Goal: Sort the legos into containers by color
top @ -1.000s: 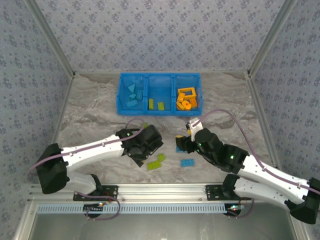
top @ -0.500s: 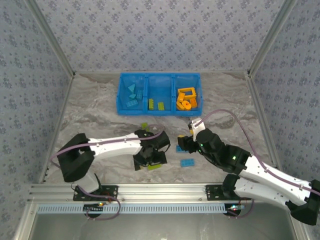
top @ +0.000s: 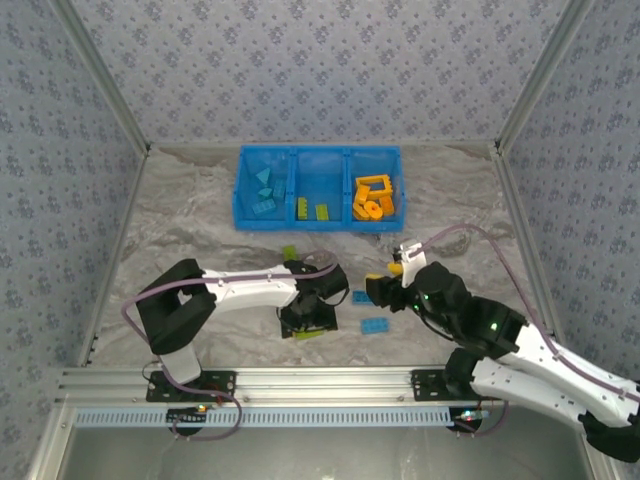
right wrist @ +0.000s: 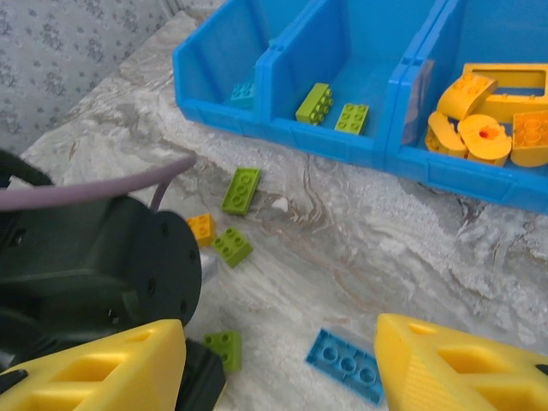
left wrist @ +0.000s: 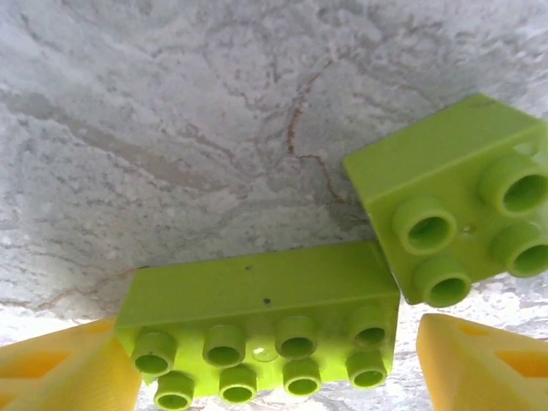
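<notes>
In the left wrist view a long lime green lego (left wrist: 257,321) lies on the marble table between my left gripper's (left wrist: 270,372) yellow fingertips. The jaws stand open around it, with a small gap at the right fingertip (left wrist: 479,360). A square lime lego (left wrist: 454,197) lies just beyond it. From above, the left gripper (top: 308,320) points down at the lime legos. My right gripper (right wrist: 282,368) hangs open and empty above a flat blue lego (right wrist: 347,364). The blue containers (top: 320,215) hold teal, lime and orange legos in separate compartments.
Loose on the table near the left wrist (right wrist: 103,265) lie a long lime brick (right wrist: 241,190), a small orange brick (right wrist: 201,229) and a square lime brick (right wrist: 232,247). Two blue bricks (top: 375,325) (top: 361,296) lie between the arms. Patterned walls surround the table.
My left gripper has swung right and come down over the lime legos, and its jaws have narrowed. My right gripper has barely moved and still hangs over the blue bricks.
</notes>
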You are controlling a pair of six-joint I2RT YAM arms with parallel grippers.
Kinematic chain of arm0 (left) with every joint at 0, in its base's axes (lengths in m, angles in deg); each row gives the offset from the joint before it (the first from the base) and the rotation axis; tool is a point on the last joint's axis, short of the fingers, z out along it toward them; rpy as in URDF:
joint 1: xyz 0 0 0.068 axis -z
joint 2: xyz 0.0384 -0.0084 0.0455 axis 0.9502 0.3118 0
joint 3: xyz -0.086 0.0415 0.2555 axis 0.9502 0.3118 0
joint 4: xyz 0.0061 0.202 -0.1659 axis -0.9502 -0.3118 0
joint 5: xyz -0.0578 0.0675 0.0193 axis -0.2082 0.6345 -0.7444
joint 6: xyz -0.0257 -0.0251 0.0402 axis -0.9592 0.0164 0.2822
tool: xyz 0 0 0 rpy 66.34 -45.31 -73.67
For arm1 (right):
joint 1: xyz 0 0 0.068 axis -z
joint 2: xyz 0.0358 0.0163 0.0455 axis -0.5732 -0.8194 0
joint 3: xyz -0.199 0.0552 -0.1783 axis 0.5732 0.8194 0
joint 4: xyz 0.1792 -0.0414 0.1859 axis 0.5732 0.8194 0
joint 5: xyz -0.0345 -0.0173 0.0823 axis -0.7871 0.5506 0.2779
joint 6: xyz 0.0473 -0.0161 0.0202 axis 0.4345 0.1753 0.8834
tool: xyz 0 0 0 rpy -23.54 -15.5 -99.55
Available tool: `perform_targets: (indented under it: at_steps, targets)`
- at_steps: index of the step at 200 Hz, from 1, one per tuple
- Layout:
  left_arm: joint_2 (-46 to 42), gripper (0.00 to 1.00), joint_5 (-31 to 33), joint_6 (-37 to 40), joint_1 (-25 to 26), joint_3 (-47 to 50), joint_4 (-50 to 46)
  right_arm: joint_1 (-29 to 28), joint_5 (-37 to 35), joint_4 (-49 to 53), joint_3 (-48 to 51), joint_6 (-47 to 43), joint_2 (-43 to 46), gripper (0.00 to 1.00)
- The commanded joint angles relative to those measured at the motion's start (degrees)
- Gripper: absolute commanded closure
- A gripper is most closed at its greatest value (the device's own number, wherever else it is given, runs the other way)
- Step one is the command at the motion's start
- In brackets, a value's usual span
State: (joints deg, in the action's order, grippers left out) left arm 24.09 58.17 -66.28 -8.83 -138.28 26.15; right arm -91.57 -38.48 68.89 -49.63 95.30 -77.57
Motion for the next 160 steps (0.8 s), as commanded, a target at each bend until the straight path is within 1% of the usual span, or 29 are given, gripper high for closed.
perform_targets:
  at_steps: [1, 13, 18, 28, 66, 86, 104, 127, 146, 160]
  targets:
    - [-0.29, 0.28, 0.62, 0.20, -0.09, -0.24, 0.09, 0.33, 3.26, 9.82, -2.76, 3.14, 4.16, 0.37]
    - [-0.47, 0.33, 0.95, 0.35, -0.07, -0.33, -0.34, 0.35, 3.94, 13.63, -3.01, 5.12, 6.86, 0.36]
    - [-0.59, 0.37, 1.13, 0.43, -0.07, -0.39, -0.56, 0.35, 4.51, 14.96, -3.10, 5.75, 7.86, 0.36]
    - [-0.96, 0.40, 1.74, 0.47, -0.01, -0.39, -1.12, 0.39, 5.86, 16.92, -3.34, 6.92, 9.53, 0.36]
    - [-4.26, 0.41, 5.94, 0.69, 0.87, -1.51, -6.13, 0.40, 12.65, 19.26, -3.47, 8.45, 13.03, 0.36]
    - [-7.52, 0.42, 8.40, 0.50, 1.29, -2.05, -9.24, 0.37, 14.45, 19.56, -3.66, 8.53, 14.83, 0.36]
    - [-10.96, 0.42, 10.39, 0.10, 1.42, -2.57, -12.18, 0.44, 14.31, 20.11, -4.13, 8.23, 15.55, 0.36]
    - [-14.48, 0.43, 12.55, 0.21, 1.34, -4.26, -15.05, 0.36, 14.70, 17.94, -4.58, 7.14, 15.58, 0.36]
    - [-15.45, 0.43, 14.21, 2.01, 0.35, -8.09, -17.57, 0.51, 14.15, 15.09, -4.32, 6.82, 15.12, 0.36]
    - [-15.31, 0.43, 15.14, 4.71, -1.47, -12.07, -18.39, 0.48, 13.36, 12.56, -4.40, 5.98, 13.81, 0.36]
